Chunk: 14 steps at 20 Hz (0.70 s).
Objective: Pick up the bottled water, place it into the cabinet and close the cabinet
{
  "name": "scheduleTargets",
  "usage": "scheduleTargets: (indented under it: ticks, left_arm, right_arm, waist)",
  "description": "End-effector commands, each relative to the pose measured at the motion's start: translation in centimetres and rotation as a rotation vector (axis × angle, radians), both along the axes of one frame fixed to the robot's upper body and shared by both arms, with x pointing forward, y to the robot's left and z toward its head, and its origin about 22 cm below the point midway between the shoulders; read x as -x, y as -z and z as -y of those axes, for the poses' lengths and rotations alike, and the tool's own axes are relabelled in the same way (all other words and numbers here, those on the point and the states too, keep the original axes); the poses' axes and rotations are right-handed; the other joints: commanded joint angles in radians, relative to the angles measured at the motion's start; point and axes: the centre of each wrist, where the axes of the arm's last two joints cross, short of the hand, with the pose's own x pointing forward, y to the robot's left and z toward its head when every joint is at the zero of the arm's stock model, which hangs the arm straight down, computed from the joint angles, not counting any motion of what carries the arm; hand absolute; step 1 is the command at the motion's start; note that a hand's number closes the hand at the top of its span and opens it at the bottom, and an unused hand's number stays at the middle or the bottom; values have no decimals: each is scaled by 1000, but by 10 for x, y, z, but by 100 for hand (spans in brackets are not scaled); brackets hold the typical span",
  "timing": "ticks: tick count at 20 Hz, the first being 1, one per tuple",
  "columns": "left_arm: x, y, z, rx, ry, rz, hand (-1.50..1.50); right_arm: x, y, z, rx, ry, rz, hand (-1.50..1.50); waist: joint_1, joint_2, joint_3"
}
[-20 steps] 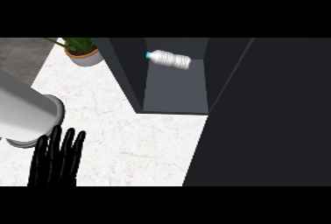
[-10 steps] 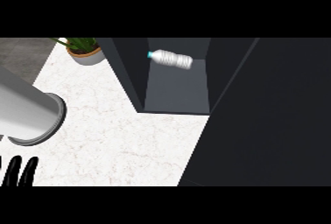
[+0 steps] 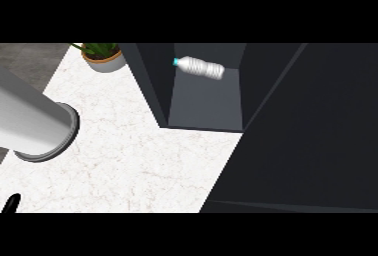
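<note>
Over the last second the left hand [image 3: 11, 204] has been dropping out of the head view: only a black fingertip is showing at the lower left edge now, too little to tell whether its fingers are straight or curled. The dark cabinet door [image 3: 310, 135] is filling about as much of the right side as before.

The bottled water [image 3: 201, 67] is lying on its side inside the cabinet [image 3: 207, 102], toward the back of the open compartment, its teal cap pointing left – so placing looks done, and the step in hand is judged to be closing. The door is standing open, its broad face at an angle to the viewer, between the compartment and the view's right edge. The next move is calling for a hand to get behind that panel and swing it across the opening without brushing the bottle.

On the marble worktop [image 3: 133, 165], a grey cylindrical object is standing at the left edge, and a potted plant [image 3: 103, 56] is sitting at the far left corner, just beside the cabinet's side wall.

The right hand is not showing anywhere – possibly behind the door, though that is a guess. The door's handle and hinge side are hard to make out in the dark.
</note>
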Motion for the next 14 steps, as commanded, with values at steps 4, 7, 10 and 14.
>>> scheduleTargets:
  ticks: [4, 7, 10, 14]
  left_arm:
    - [11, -11, -23, 35, 27, 14, -150]
    - [14, -11, -33, 17, 13, 19, -150]
    - [22, -8, -50, 24, -21, 32, -150]
    - [37, -15, -70, 39, 20, 11, -150]
  right_arm:
    - [-25, -13, -58, -208, -127, -36, 150]
    - [-45, -26, -71, -199, -116, -50, 150]
    - [-72, -30, -82, -208, -87, -75, 150]
    - [-102, -48, -78, -271, -66, -96, 150]
  waist:
    - [18, -3, -2]
    - [9, 0, -1]
    - [-4, -1, 0]
    - [-1, -4, 1]
